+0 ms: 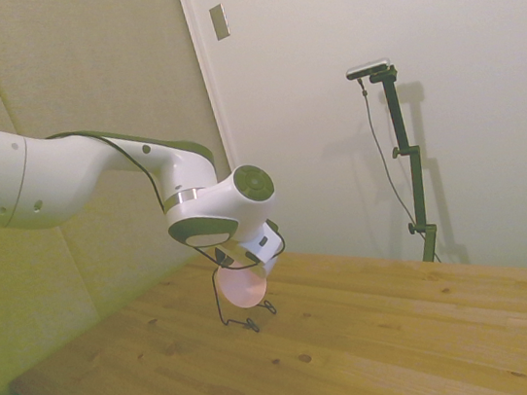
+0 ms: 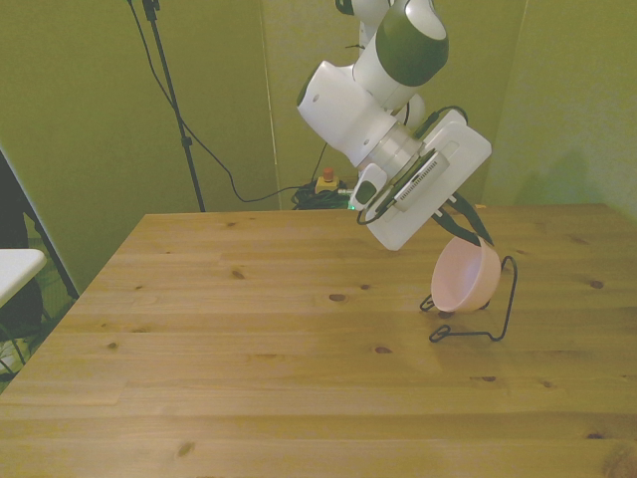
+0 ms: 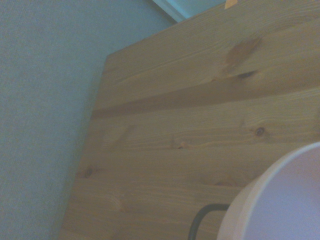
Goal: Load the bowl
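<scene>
The pale pink bowl (image 2: 465, 278) hangs tipped on its edge, with my gripper (image 2: 475, 235) shut on its upper rim. It hangs just above the base of a thin dark wire rack (image 2: 507, 299), close in front of the rack's upright loop; whether bowl and wire touch I cannot tell. In the side view the bowl (image 1: 242, 287) covers part of the rack (image 1: 239, 320), and my gripper (image 1: 245, 262) sits right above it. The wrist view holds a blurred part of the bowl (image 3: 280, 200) and a bend of rack wire (image 3: 201, 220) over the table.
The wooden table (image 2: 249, 349) runs wide toward the front view's left and toward the near edge. A dark cable and stand (image 2: 171, 100) rise behind the table's far left corner.
</scene>
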Tool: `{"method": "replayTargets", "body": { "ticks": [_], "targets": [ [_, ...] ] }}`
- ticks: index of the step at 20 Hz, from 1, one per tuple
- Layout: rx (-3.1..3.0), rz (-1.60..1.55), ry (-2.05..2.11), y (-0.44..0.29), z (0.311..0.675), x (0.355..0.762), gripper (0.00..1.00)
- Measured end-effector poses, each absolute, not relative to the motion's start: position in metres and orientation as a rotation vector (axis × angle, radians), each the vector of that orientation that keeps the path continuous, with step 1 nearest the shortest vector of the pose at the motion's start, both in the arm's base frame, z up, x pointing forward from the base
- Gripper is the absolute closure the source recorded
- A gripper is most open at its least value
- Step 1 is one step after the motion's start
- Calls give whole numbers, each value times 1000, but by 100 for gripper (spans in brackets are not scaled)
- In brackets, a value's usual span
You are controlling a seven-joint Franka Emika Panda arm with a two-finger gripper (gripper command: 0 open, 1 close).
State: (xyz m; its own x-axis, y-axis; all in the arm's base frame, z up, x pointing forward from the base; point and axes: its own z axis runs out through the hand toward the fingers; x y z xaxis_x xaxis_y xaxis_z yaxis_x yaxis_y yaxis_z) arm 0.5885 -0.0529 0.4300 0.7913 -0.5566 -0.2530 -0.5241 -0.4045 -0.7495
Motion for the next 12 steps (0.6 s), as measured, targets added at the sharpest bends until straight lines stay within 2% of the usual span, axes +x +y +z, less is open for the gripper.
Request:
{"method": "replayTargets", "body": {
  "ticks": [12],
  "targets": [
    [-2004,-46,730,-58,401,584,100]
  ]
}}
